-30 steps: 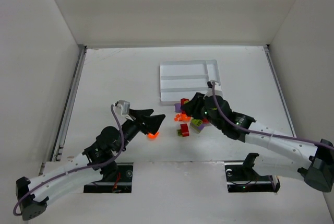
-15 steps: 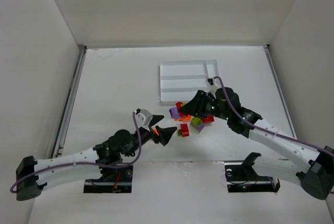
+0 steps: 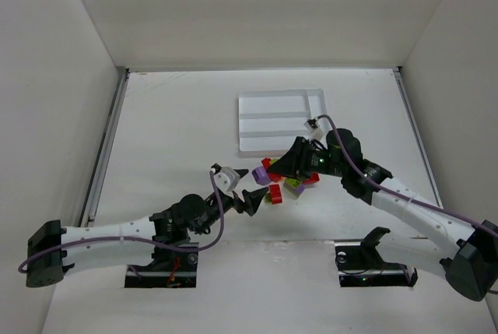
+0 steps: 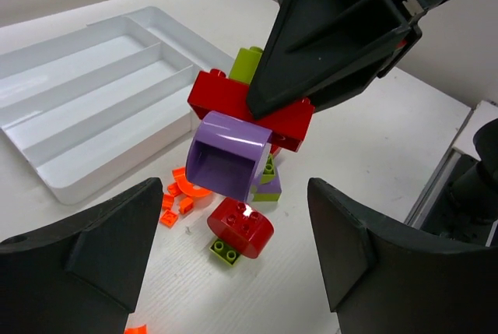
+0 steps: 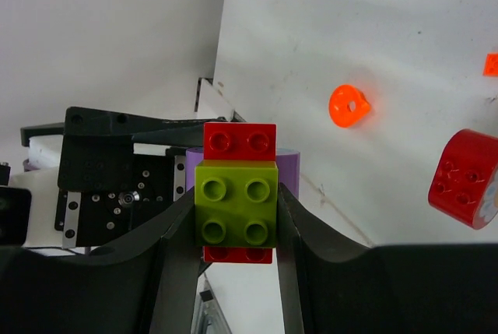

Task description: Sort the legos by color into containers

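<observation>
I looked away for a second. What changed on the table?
The left gripper swung right and now stands open, facing the brick stack. The right gripper, shut on that stack throughout, turned it above the table. The tray stayed put.

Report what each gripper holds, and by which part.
Right gripper holds a joined stack of red, lime green and purple bricks, its fingers clamping the lime green brick by two opposite sides. Left gripper is open and holds nothing.
</observation>
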You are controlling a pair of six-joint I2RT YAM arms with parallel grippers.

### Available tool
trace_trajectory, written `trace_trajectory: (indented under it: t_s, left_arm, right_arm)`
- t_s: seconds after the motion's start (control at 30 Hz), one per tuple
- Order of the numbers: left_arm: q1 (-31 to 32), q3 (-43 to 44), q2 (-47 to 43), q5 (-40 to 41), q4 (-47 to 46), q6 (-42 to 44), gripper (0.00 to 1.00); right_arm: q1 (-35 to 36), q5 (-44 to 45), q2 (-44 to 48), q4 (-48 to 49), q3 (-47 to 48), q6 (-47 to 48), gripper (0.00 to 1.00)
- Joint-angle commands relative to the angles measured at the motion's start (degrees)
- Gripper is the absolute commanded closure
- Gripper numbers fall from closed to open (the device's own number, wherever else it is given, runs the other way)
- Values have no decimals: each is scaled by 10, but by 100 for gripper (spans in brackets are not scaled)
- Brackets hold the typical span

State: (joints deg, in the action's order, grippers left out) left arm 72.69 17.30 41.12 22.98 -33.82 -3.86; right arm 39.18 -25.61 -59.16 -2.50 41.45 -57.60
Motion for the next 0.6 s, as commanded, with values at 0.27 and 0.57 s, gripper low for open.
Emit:
trace_trajectory:
  t_s: [0.27,0.57]
  left_arm:
    - [25,34,39,10,-98,46,33]
    - [49,41,32,13,-99,59,73]
  right_arm:
    - [-12,-104,40,72,-20,-41,80]
    - [-32,-116,51,85,-41,-50,80]
